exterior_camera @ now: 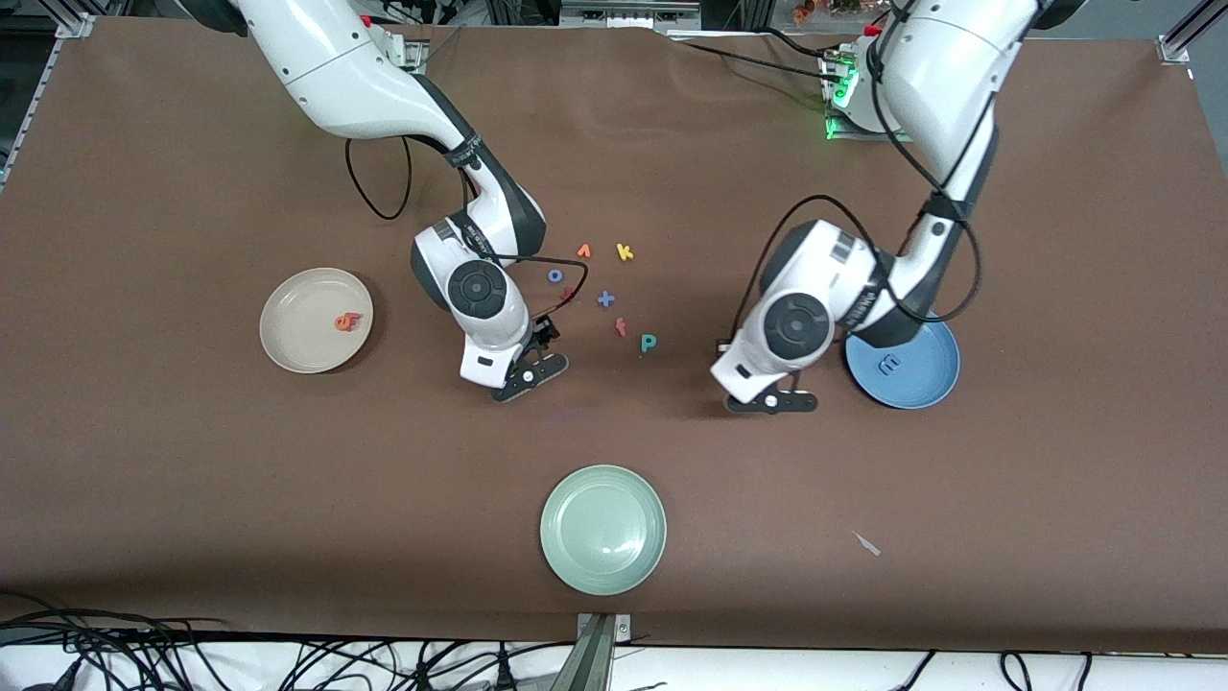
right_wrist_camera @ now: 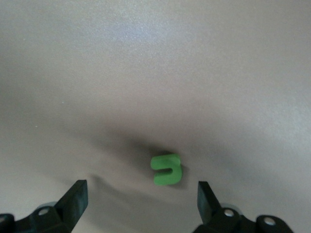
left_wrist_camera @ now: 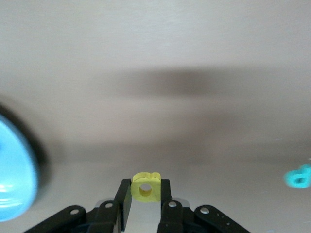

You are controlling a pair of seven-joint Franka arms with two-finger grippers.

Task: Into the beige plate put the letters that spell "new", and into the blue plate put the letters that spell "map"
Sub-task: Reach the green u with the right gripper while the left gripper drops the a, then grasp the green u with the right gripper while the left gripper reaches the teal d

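Observation:
My left gripper is shut on the yellow a and hangs over the cloth just beside the blue plate. In that plate lies the blue m. The teal p rests on the table between the two grippers. My right gripper stands open low over the green n, which lies on the cloth between its fingers and is hidden in the front view. The beige plate holds the orange e.
Loose letters lie between the arms: orange f, blue x, blue o, orange v, yellow k and a dark red letter. A pale green plate sits nearer the front camera.

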